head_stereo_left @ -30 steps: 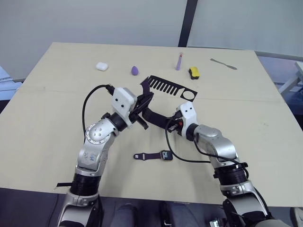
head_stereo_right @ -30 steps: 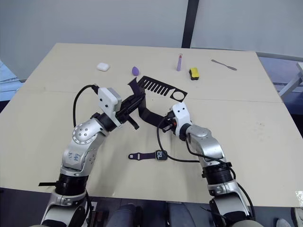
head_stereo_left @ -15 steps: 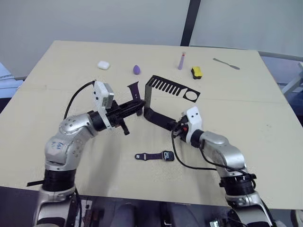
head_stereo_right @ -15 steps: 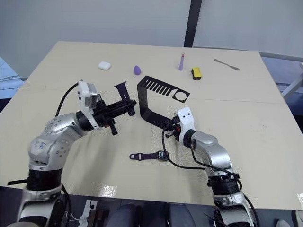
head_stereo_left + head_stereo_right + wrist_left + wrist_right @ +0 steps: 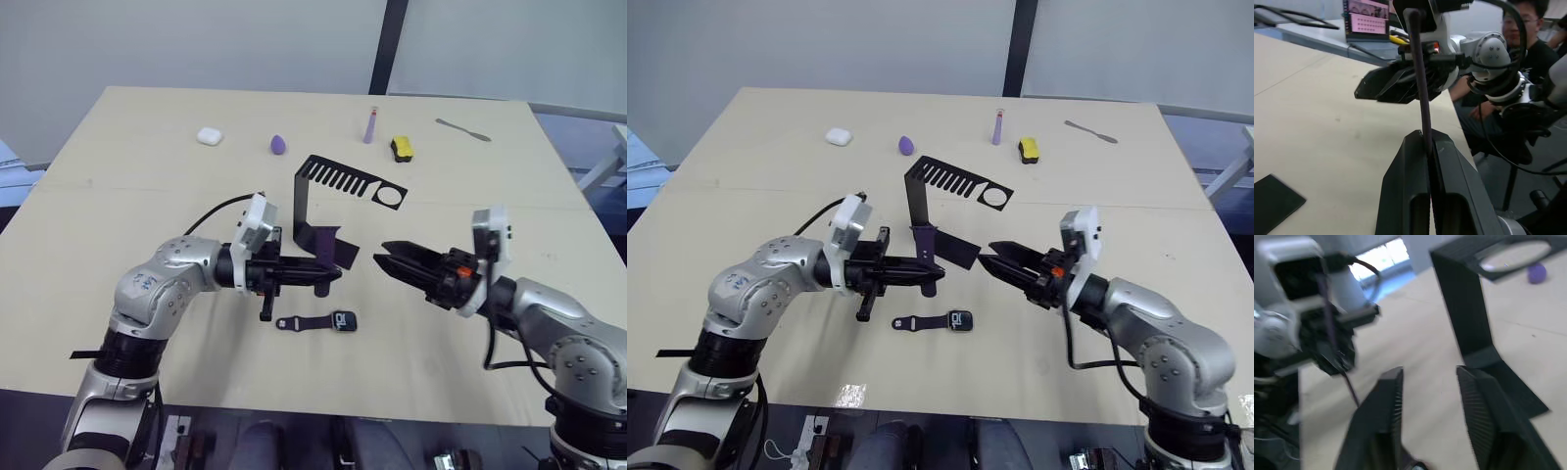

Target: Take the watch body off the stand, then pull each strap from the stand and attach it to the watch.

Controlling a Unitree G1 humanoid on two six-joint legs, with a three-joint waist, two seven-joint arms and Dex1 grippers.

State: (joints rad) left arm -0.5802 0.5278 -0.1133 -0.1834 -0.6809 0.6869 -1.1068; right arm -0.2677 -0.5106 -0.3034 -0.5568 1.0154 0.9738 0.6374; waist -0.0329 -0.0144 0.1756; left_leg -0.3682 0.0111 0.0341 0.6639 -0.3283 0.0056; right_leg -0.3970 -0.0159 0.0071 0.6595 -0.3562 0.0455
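The watch body (image 5: 344, 321) lies flat on the table with one dark strap (image 5: 297, 322) joined to it and stretching left. Just behind it my left gripper (image 5: 333, 275) is shut on the other strap (image 5: 1419, 73), a thin dark-purple band standing up from the fingertips. The black stand (image 5: 303, 201) rises behind that, its slotted top arm (image 5: 348, 179) reaching back right and its flat base (image 5: 340, 252) on the table. My right gripper (image 5: 384, 257) hovers to the right of the base, pointing left at the held strap, open with nothing between its fingers (image 5: 1383, 401).
Along the table's far side sit a white pebble-shaped case (image 5: 208, 136), a purple egg shape (image 5: 279, 145), a pale purple tube (image 5: 369, 125), a yellow-and-black block (image 5: 401, 148) and a metal tool (image 5: 462, 130). A seated person (image 5: 1528, 34) shows beyond the table edge.
My right gripper has let go of the stand's base, drawn back to the right and opened. My left gripper has carried the strap away from the stand, toward the watch.
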